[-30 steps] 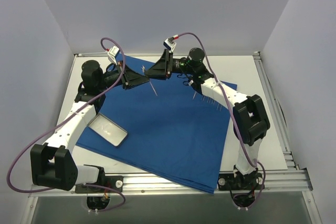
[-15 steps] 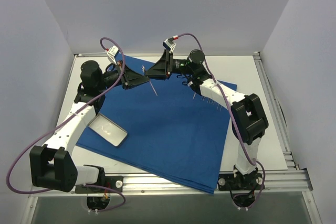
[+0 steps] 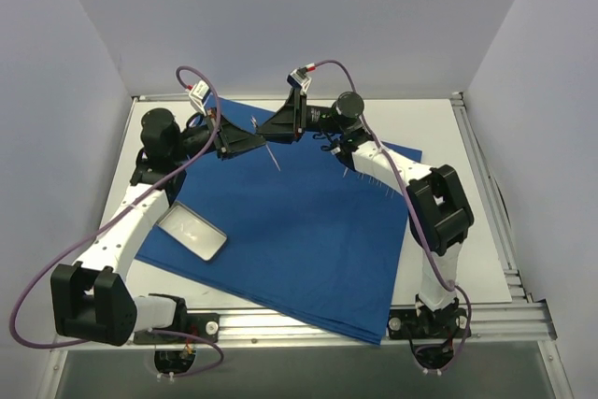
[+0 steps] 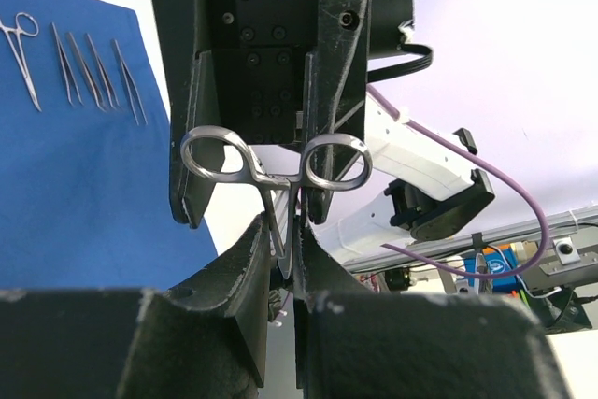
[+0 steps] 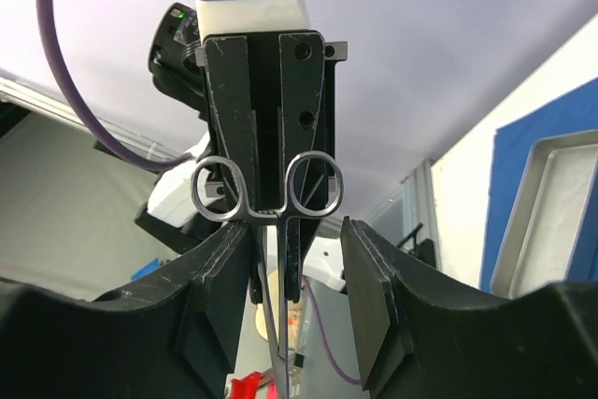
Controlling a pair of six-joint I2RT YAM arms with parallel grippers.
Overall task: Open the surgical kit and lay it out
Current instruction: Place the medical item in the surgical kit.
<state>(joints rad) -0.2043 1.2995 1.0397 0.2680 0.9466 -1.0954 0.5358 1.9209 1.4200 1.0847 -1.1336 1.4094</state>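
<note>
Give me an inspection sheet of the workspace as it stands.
Surface: white table, mostly under the drape.
Job's things: drape spread flat; tray at its left edge; instruments in a row at its far right; scissors in the air.
Clutter: nothing seen.
Grippers: left gripper shut on scissors; right gripper open, blades between its fingers.
Cables: a purple cable loops along each arm.
Surroundings: plain walls.

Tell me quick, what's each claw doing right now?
Left gripper: closed, holding the scissors.
Right gripper: open, fingers on either side of the scissors, not pinching them.
</note>
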